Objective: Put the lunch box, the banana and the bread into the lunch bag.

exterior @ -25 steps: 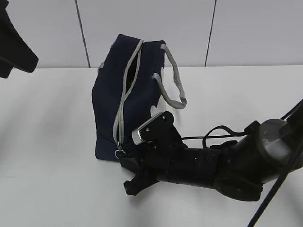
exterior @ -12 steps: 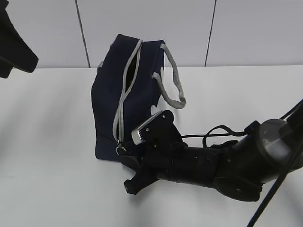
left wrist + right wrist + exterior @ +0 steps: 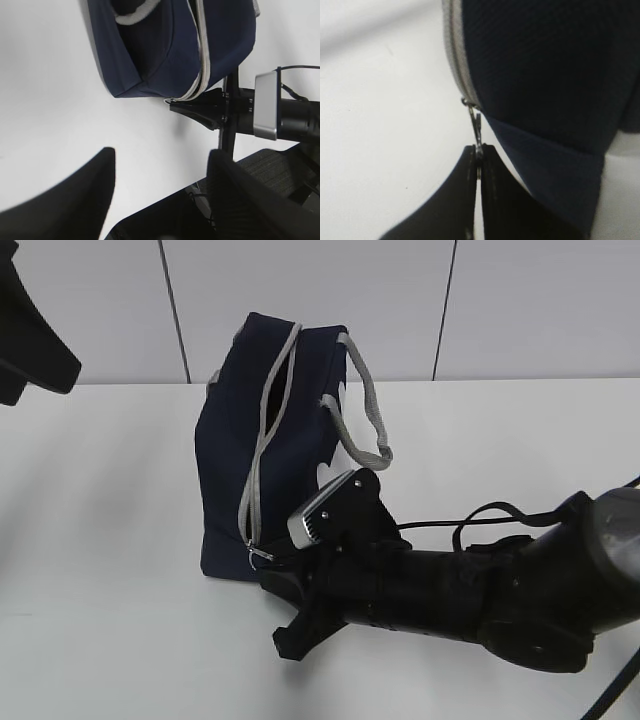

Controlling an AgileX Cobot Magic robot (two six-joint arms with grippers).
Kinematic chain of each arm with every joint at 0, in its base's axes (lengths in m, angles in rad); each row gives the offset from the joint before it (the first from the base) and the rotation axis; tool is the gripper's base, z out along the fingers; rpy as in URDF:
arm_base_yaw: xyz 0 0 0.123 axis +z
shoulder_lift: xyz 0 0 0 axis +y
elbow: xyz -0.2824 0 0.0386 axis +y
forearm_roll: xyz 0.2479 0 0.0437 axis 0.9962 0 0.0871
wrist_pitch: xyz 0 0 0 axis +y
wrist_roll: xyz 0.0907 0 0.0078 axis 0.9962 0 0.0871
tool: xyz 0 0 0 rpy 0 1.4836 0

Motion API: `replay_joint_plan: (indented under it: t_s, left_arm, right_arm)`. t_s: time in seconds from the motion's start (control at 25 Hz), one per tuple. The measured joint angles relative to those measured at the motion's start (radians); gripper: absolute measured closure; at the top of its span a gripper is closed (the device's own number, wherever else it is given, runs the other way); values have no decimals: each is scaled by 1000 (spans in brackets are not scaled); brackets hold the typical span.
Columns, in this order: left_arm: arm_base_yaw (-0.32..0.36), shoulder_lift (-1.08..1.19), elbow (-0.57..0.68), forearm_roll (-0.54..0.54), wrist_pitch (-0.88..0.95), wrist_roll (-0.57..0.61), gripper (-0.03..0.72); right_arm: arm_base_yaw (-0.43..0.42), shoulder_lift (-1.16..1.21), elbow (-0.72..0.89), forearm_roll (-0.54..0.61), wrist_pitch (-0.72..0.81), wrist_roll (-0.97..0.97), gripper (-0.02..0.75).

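My right pincer (image 3: pixel 478 165) pinched the thin metal zipper pull (image 3: pixel 475 127) low on the soft, floppy lunch bag (image 3: pixel 235 470); grip looked slip-prone.

The right claw (image 3: pixel 478 162) pinches the lunch bag's (image 3: pixel 550 75) metal zipper pull (image 3: pixel 475 126).

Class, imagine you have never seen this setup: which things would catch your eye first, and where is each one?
The navy lunch bag stands on the white table, left of centre, with its grey zipper running down the near face. At its lower corner the right gripper is shut on the metal zipper pull, its bulky black arm filling the lower right. The left gripper hangs open, away from the bag.
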Motion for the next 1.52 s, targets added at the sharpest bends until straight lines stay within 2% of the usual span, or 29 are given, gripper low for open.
replay_joint_plan:
  t_s: [0.32,0.76,1.16,1.52]
  left_arm:
    - [0,0,0,0,1,0,275]
    - [0,0,0,0,1,0,275]
    - [0,0,0,0,4,0,275]
    - [0,0,0,0,6,0,275]
  right_arm:
    - [0,-63,48,-13,0,-1,754]
    - [0,-83,54,-212,80,83,754]
    - [0,-94,54,-224,1,90,754]
    - [0,-183,33,-224,67,90,754]
